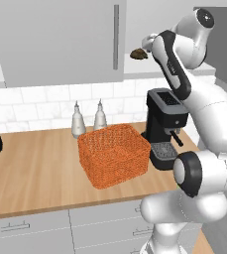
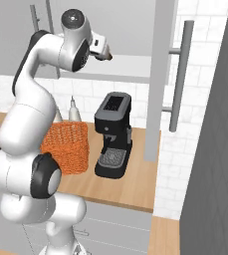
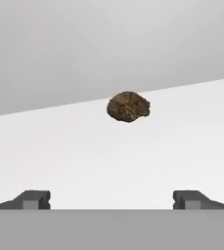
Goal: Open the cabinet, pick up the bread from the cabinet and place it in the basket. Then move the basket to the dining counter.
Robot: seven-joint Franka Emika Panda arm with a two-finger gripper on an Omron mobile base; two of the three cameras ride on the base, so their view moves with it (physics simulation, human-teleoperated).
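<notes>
With the right-hand door (image 2: 163, 79) of the cabinet (image 1: 55, 39) already swung out, I take the opening step as done; my gripper (image 3: 111, 199) points into the open compartment with its fingers spread wide and nothing between them. The bread (image 3: 128, 106) lies ahead of the fingertips on the white shelf (image 3: 133, 156), apart from them and roughly centred between them; in the left base view it shows as a dark lump just beside the arm's wrist, above the coffee machine (image 1: 165, 126). The basket (image 1: 114, 155) stands empty, as far as I can see, on the wooden worktop (image 1: 35, 168), just beside the coffee machine and in front of two bottles (image 1: 88, 119). I judge the task to be early in its second step; the reach is under way but no grasp is made. Still to do: close on the bread, carry it down into the basket, then take the basket to the dining counter.
</notes>
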